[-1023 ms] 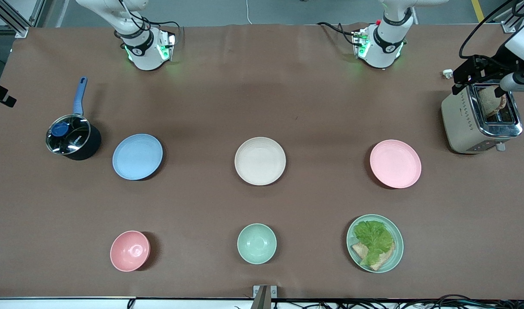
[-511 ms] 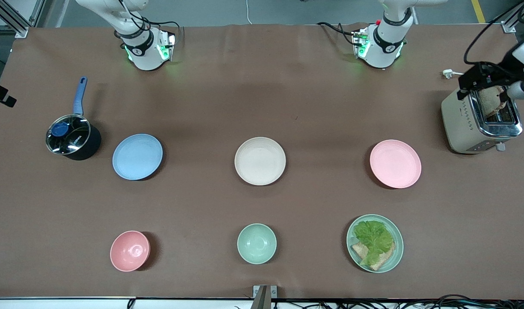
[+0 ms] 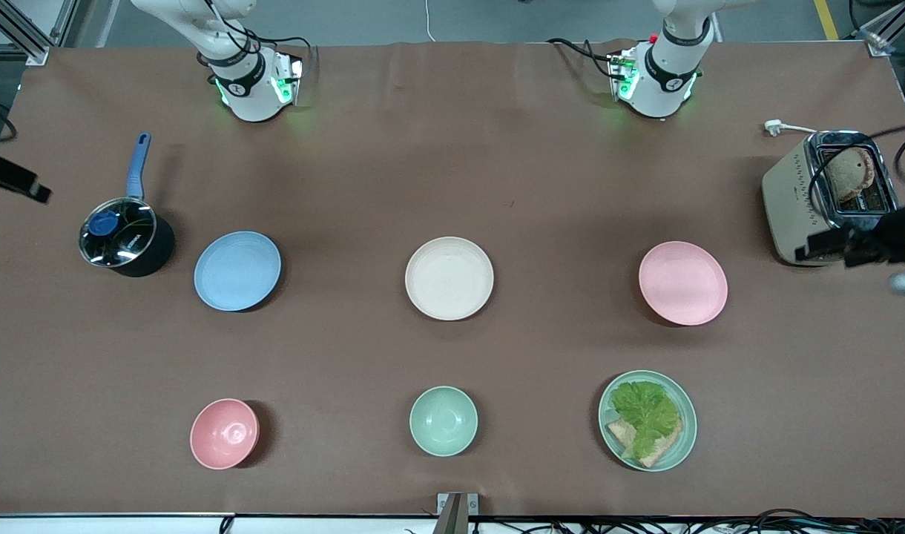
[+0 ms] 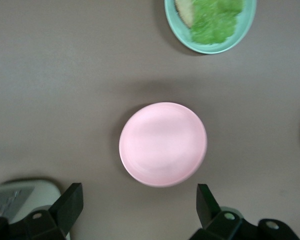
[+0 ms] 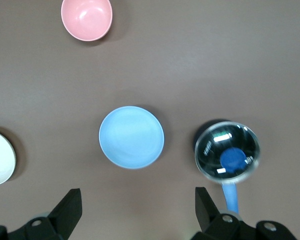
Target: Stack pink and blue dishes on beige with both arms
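Pink plate (image 3: 682, 282): flat on the table (image 3: 452, 148) toward the left arm's end, bare, near the toaster (image 3: 831, 196); also centred in the left wrist view (image 4: 163, 144).
Blue plate (image 3: 237, 271): flat on the table toward the right arm's end, bare, just beside the lidded saucepan (image 3: 126, 236); also centred in the right wrist view (image 5: 131, 137).
Beige plate (image 3: 449, 278): mid-table, between the blue and pink plates and well apart from both, nothing stacked on it.
Left gripper (image 4: 140, 207): up in the air at the left arm's end edge of the table, over the spot beside the toaster; fingers spread wide, holding nothing, pink plate seen between them.
Right gripper (image 5: 138, 207): aloft by the right arm's end edge of the table, near the saucepan; fingers spread wide, holding nothing.
Pink bowl (image 3: 225, 433): near the front edge, nearer the camera than the blue plate.
Green bowl (image 3: 443, 420): near the front edge, nearer the camera than the beige plate.
Green plate (image 3: 686, 437): near the front edge, nearer the camera than the pink plate, carrying lettuce (image 3: 644, 410) over bread.
Toaster: by the left arm's end edge, a slice of bread in its slot.
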Tool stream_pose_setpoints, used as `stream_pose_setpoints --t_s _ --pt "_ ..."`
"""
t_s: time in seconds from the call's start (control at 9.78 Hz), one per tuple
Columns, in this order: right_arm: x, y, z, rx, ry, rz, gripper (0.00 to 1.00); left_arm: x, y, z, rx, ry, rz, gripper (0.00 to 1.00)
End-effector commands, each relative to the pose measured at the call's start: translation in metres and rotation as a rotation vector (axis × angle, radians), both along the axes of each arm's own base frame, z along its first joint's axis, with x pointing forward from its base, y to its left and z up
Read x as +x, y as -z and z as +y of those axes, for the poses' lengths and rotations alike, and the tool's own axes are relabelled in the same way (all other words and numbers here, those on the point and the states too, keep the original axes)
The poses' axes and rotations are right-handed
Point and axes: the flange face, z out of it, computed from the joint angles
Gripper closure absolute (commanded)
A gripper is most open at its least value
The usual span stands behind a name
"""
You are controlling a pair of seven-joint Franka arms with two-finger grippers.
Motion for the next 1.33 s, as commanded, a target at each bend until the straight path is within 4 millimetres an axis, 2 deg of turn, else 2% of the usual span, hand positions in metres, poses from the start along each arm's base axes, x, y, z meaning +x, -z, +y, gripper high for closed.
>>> stream_pose_setpoints --t_s 0.0,0.2,0.41,0.51,0.61,0.72,0.92,1.02,1.23 --pt "0.005 0.084 -0.006 0.033 -0.054 0.006 0.00 -0.003 0.082 0.012 -0.031 0.048 0.013 0.00" --pt "0.011 0.157 -0.007 0.090 -0.128 0.034 0.00 -0.003 0.159 0.038 -0.118 0.147 0.002 0.00" --pt "0.009 0.218 -0.031 0.123 -0.183 0.032 0.00 -0.015 0.207 0.038 -0.162 0.230 0.048 0.01" --pt "0.003 0.256 -0.042 0.146 -0.223 0.023 0.00 -0.021 0.226 0.035 -0.175 0.244 0.072 0.08" --pt "-0.002 0.289 -0.047 0.170 -0.267 0.005 0.00 -0.027 0.241 0.033 -0.186 0.248 0.096 0.23" --pt "-0.007 0.315 -0.047 0.189 -0.277 -0.011 0.00 -0.028 0.254 0.032 -0.185 0.249 0.104 0.32" --pt "-0.017 0.353 -0.043 0.168 -0.278 -0.018 0.00 -0.027 0.274 0.031 -0.176 0.248 0.093 0.45" --pt "-0.022 0.365 -0.035 0.170 -0.274 -0.023 0.00 -0.026 0.275 0.030 -0.176 0.242 0.093 0.56" --pt "-0.029 0.385 -0.020 0.225 -0.261 -0.026 0.06 -0.025 0.275 0.024 -0.176 0.246 0.093 0.89"
